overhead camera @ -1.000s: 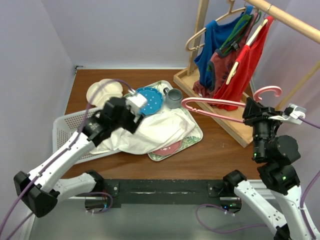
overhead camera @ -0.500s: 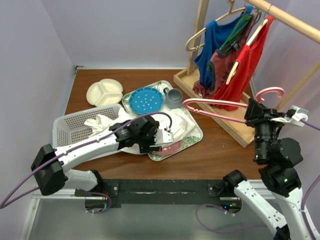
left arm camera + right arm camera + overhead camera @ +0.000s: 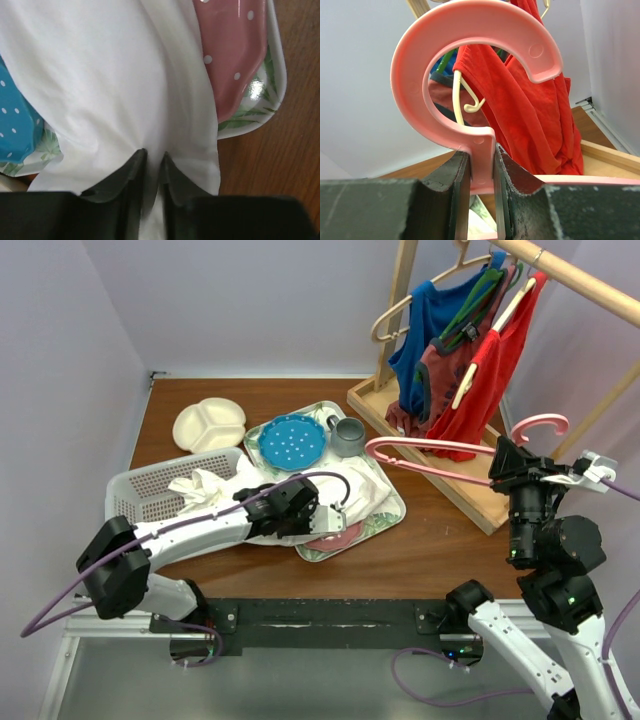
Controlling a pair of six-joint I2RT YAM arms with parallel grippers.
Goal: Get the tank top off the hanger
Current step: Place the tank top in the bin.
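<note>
The white tank top (image 3: 362, 492) lies crumpled over the tray, off the pink hanger (image 3: 432, 456). My left gripper (image 3: 324, 522) is down at the cloth's near edge. In the left wrist view its jaws (image 3: 152, 153) are shut on a fold of the tank top (image 3: 125, 85). My right gripper (image 3: 511, 457) holds the bare hanger in the air to the right. In the right wrist view the jaws (image 3: 482, 151) clamp the hanger's neck just below its hook (image 3: 470, 27).
A leaf-print tray (image 3: 396, 511) carries a blue dotted plate (image 3: 293, 440), a grey mug (image 3: 348, 437) and a pink dotted plate (image 3: 235, 55). A white basket (image 3: 140, 496) holding cloth sits left, a cream divided plate (image 3: 208, 425) behind it. A wooden rack (image 3: 468, 492) with hung shirts (image 3: 490, 375) stands right.
My left arm has swung down from beside the blue plate to the tank top on the tray, and its jaws have closed on the cloth. The right arm and hanger barely moved.
</note>
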